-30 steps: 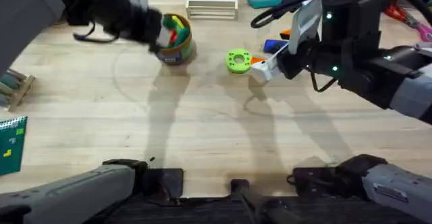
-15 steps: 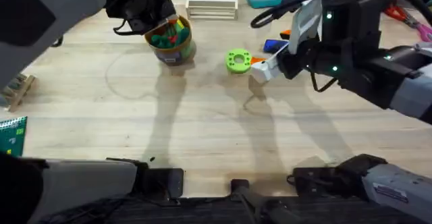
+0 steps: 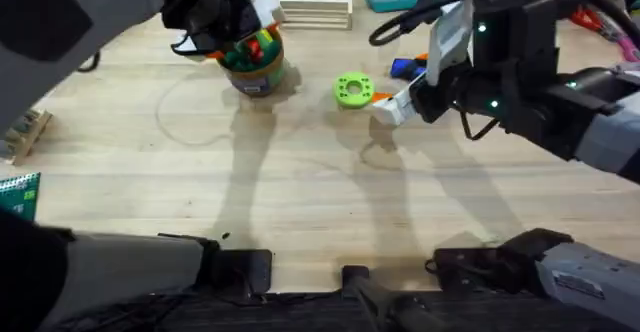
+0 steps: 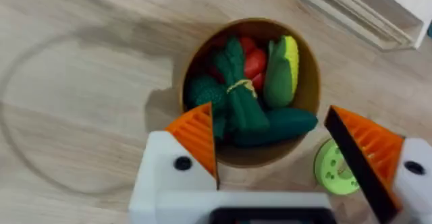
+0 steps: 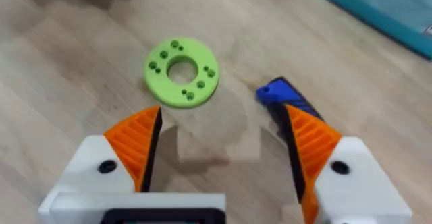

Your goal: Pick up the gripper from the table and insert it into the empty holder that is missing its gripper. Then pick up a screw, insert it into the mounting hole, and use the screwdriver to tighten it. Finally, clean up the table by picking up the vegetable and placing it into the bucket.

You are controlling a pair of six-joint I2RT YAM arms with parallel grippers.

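- Overhead: left pincer (image 3: 243, 24) hangs over the bucket (image 3: 258, 64) at the far left-centre of the tabletop (image 3: 300, 192). The holder (image 3: 352, 89) lies just right of the bucket, apart from it. Right pincer (image 3: 393, 107) sits just right of the holder.
- Left wrist: left pincer (image 4: 283, 158) is spread wide, gripping nothing. The vegetable (image 4: 239, 106) lies inside the bucket (image 4: 307, 92) among red and yellow toy foods. The holder (image 4: 332, 166) is beside the bucket.
- Right wrist: right pincer (image 5: 223, 146) is spread wide and empty. The holder (image 5: 181, 72) lies flat beyond its fingers. The screwdriver (image 5: 283, 97) lies near the holder, partly behind one finger.
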